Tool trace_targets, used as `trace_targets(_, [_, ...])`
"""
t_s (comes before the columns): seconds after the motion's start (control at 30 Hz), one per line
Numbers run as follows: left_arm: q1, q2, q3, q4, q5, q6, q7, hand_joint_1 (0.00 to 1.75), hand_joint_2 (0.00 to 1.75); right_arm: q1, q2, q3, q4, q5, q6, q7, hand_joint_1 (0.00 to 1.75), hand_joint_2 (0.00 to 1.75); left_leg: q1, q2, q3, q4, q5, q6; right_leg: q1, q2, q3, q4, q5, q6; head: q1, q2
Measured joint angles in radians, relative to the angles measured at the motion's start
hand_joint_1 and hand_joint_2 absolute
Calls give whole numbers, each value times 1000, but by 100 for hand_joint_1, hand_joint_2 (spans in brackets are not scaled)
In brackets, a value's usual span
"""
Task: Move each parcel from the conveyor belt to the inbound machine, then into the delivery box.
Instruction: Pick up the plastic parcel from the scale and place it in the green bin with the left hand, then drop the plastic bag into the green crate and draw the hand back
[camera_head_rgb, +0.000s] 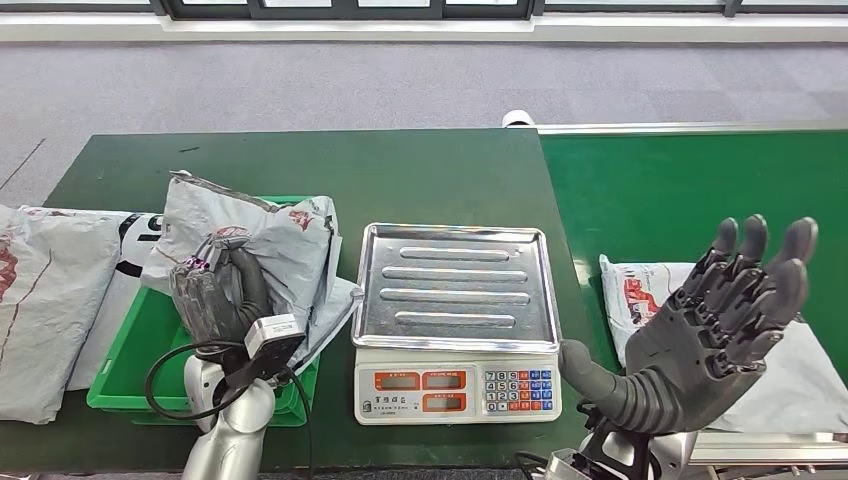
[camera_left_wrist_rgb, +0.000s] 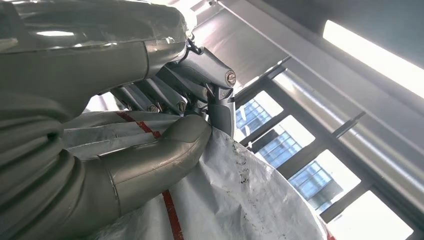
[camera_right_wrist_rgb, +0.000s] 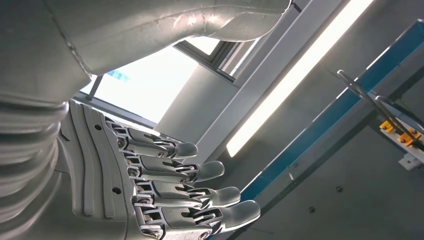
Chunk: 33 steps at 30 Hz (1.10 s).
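Note:
My left hand (camera_head_rgb: 218, 292) grips a crumpled grey plastic parcel (camera_head_rgb: 262, 242) and holds it over the green delivery box (camera_head_rgb: 135, 345); the left wrist view shows the thumb (camera_left_wrist_rgb: 165, 155) and fingers (camera_left_wrist_rgb: 200, 85) pinching the bag (camera_left_wrist_rgb: 235, 195). The inbound machine, a scale with a steel tray (camera_head_rgb: 457, 283) and a keypad front (camera_head_rgb: 458, 391), stands bare between the box and the belt. My right hand (camera_head_rgb: 715, 335) is raised palm-up with its fingers (camera_right_wrist_rgb: 200, 200) spread, holding nothing. Beneath it, another white and grey parcel (camera_head_rgb: 815, 375) lies on the green conveyor belt (camera_head_rgb: 680, 190).
A large grey parcel (camera_head_rgb: 50, 300) lies on the dark green table (camera_head_rgb: 400, 170) left of the box, with another partly under it. Grey floor stretches beyond the table's far edge. The conveyor's metal rim (camera_head_rgb: 760, 436) runs along the near right.

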Motion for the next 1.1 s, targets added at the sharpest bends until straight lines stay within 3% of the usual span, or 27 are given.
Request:
trace_targets(0.2, [-1, -1, 14, 47, -13, 0, 12, 175, 175, 1, 0, 0, 0, 2, 0, 0, 0, 175, 0, 0, 0, 0, 0, 0, 0, 0, 0, 0, 0, 0, 0, 0])
trace_targets(0.23, [-1, -1, 15, 51, -14, 0, 12, 145, 175, 1, 0, 0, 0, 2, 0, 0, 0, 175, 0, 0, 0, 0, 0, 0, 0, 0, 0, 0, 0, 0, 0, 0])
trace_targets(0.33, [-1, -1, 19, 62, -16, 0, 19, 14, 175, 1, 0, 0, 0, 2, 0, 0, 0, 175, 0, 0, 0, 0, 0, 0, 0, 0, 0, 0, 0, 0, 0, 0])
trace_targets(0.37, [-1, -1, 20, 66, -18, 0, 24, 0, 175, 1, 0, 0, 0, 2, 0, 0, 0, 175, 0, 0, 0, 0, 0, 0, 0, 0, 0, 0, 0, 0, 0, 0])
trace_targets(0.7, [1, -2, 36, 77, -5, 0, 24, 0, 175, 1, 0, 0, 0, 2, 0, 0, 0, 175, 0, 0, 0, 0, 0, 0, 0, 0, 0, 0, 0, 0, 0, 0])
trace_targets(0.93, [8, -2, 52, 31, 92, 0, -60, 0, 175, 1, 0, 0, 0, 2, 0, 0, 0, 175, 0, 0, 0, 0, 0, 0, 0, 0, 0, 0, 0, 0, 0, 0])
trace_targets(1.1, [14, -3, 62, -8, 107, 0, -74, 0, 175, 1, 0, -1, 0, 2, 0, 0, 0, 175, 0, 0, 0, 0, 0, 0, 0, 0, 0, 0, 0, 0, 0, 0])
